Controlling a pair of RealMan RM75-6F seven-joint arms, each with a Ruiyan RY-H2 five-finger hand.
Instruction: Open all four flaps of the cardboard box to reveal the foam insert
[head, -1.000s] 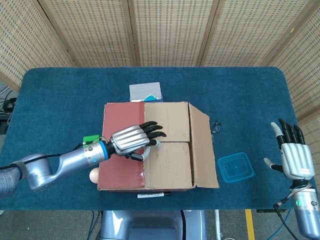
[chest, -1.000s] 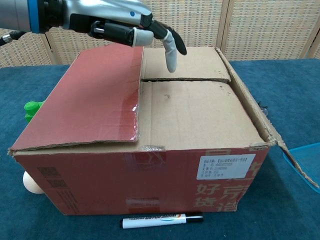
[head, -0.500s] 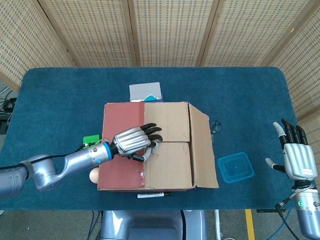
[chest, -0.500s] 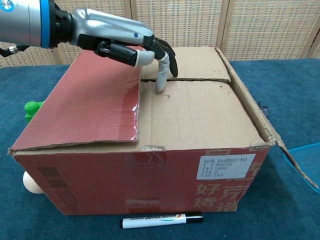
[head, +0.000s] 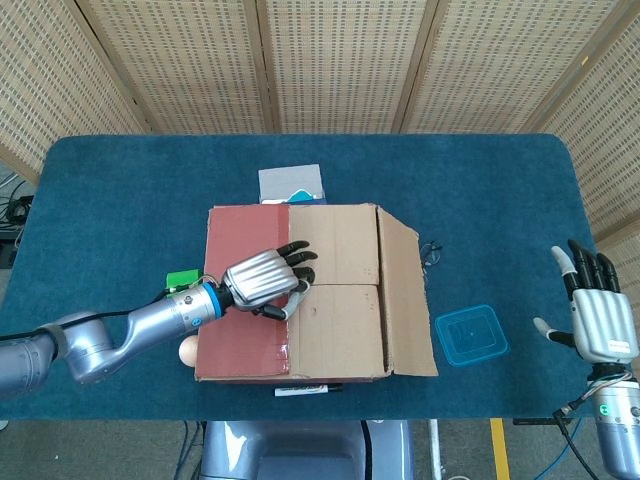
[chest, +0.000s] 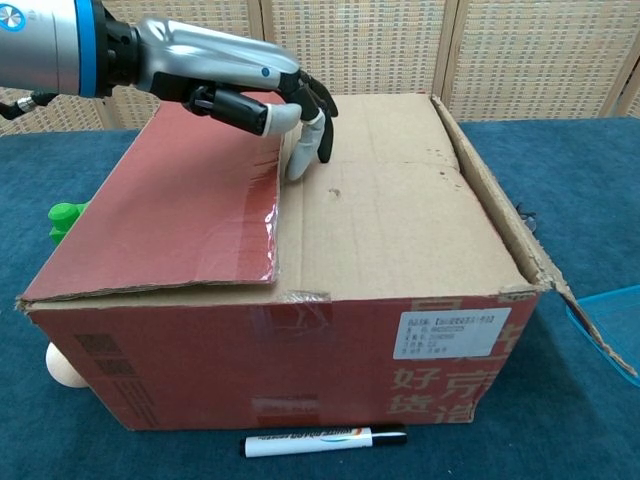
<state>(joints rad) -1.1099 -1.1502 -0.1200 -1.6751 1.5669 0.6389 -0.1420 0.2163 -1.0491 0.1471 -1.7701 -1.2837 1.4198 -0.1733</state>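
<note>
Since a second ago the left hand (head: 268, 278) has dropped from above the box top and drawn back toward the red flap; its fingertips (chest: 297, 160) now press down at the red flap's free edge. The seam between the two brown flaps, plain in the earlier chest view, no longer shows there, though the head view still shows it. The right hand has barely moved.

At the left, a green object (head: 181, 279) lies on the blue table (head: 120, 200) beside the box's left wall, with a pale egg-like thing (head: 187, 349) by the box's near-left corner. The left hand's fingers are curled downward over the box, gripping nothing. The cardboard box (head: 310, 290) sits mid-table toward the near edge. Its red flap (chest: 190, 200) covers the left part of the top, raised a little. The brown flaps (chest: 400, 200) lie flat, and the right flap (head: 405, 295) slopes out and down. A grey card (head: 291, 184) lies against the box's far side, a marker pen (chest: 325, 440) along its near side. Right of the box rests a blue lid (head: 471, 334). By the near-right corner, the right hand (head: 598, 318) is held level, pointing forward, with fingers straight and apart, empty.
</note>
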